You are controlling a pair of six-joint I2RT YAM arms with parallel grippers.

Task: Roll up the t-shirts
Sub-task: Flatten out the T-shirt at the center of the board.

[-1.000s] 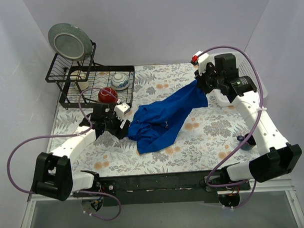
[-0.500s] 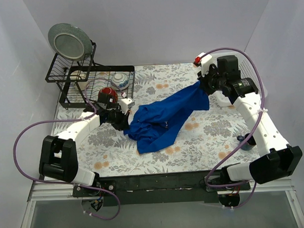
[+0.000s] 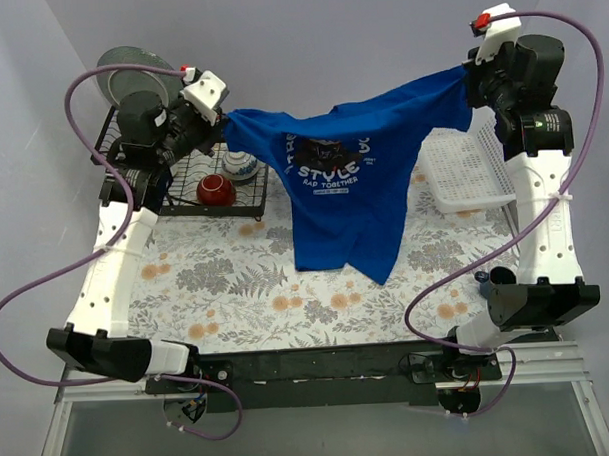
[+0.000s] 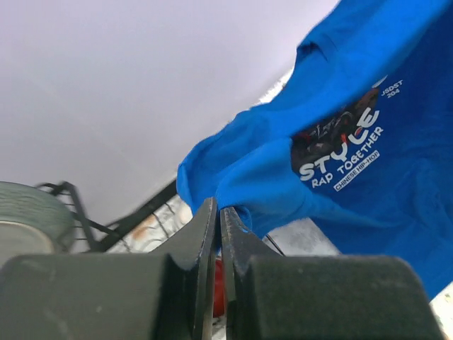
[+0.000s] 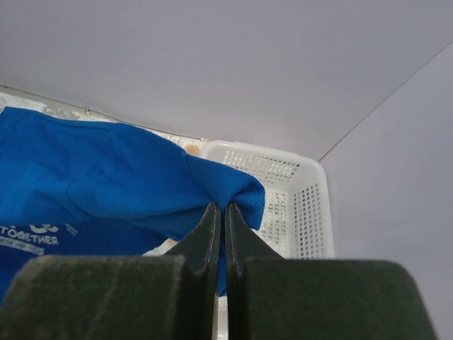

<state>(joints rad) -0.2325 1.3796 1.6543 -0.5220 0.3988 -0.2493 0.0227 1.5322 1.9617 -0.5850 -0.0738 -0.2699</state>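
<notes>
We see the blue t-shirt point(image 3: 348, 186) hanging spread in the air across the upper middle of the top view, strung between the two grippers. Its printed chest faces the camera and its hem dangles above the flowered table point(image 3: 236, 285).

The left gripper point(image 3: 219, 133) sits in the upper left of the frame and grips the shirt's left top corner. In the left wrist view we see its jaws pressed almost together, with a fold of blue cloth pinched at their tips. From there the rest of the shirt runs off to the upper right of that picture, the white lettering showing.

The right gripper point(image 3: 469, 82) is in the upper right of the top view and clamps the shirt's other top corner. In the right wrist view its jaws are likewise squeezed together on a bunched blue edge, and the cloth stretches away to the left.

Between the two holds the top edge sags a little. The body of the shirt falls towards the centre of the frame.

Behind and below the left gripper stands a black wire dish rack point(image 3: 148, 183). It holds an upright plate point(image 3: 129, 79) and a red bowl point(image 3: 215, 189). A white basket point(image 3: 468, 177) lies at the right, below the right gripper and partly behind the shirt's sleeve.
</notes>
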